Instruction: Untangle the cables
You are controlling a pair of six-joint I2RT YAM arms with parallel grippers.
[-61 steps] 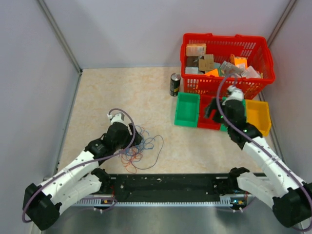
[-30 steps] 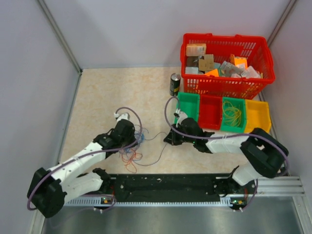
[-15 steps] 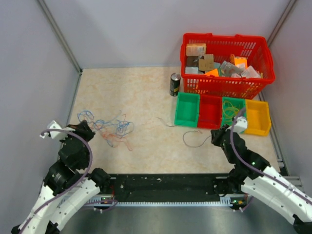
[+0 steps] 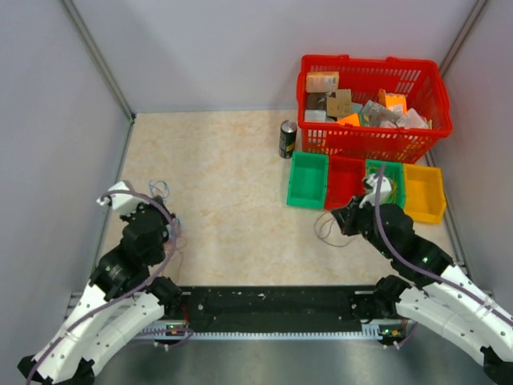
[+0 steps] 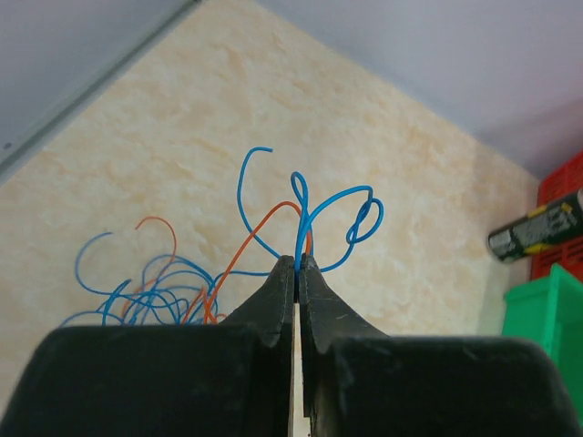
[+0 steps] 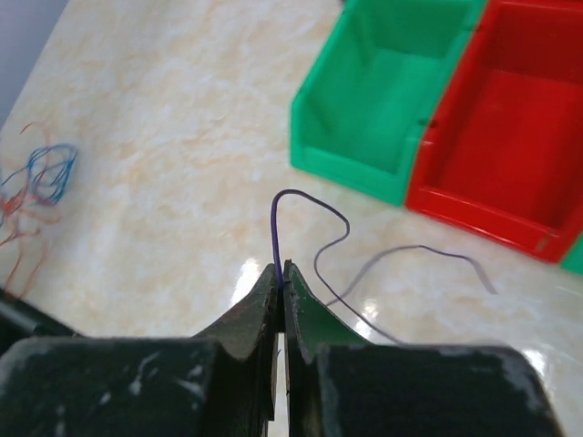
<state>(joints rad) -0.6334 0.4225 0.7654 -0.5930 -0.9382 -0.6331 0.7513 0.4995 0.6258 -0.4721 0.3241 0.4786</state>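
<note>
Top view hides the grip on both sides. The left gripper has its tips tucked under its own wrist, w/ only a few blue wisps of the cables showing near the left edge of the table. The right gripper is a dark lump in front of the bins, and the strand by it is barely a scribble.

Wrist cams settle it. Left jaws are pinched together on a blue strand that rises and curls into small loops, w/ an orange strand crossing just behind. The rest of the bunch, blue and orange, lies low to the left, partly cut off by the finger. Strands can't be counted there.

Right jaws are closed on a purple wire that arcs up and over to the right. A paler length trails toward the red bin — same wire or a second one, can't tell. The far left of that view shows a blurred blue-and-red tangle, well apart.

Counts from above:
- 4 bins in a row: green bin, the red one, a second green bin partly covered by the right arm, and a yellow bin. The right wrist cam catches only parts of the first three.
- 1 can.
- 1 red basket of mixed boxes, contents too small to name.
</note>
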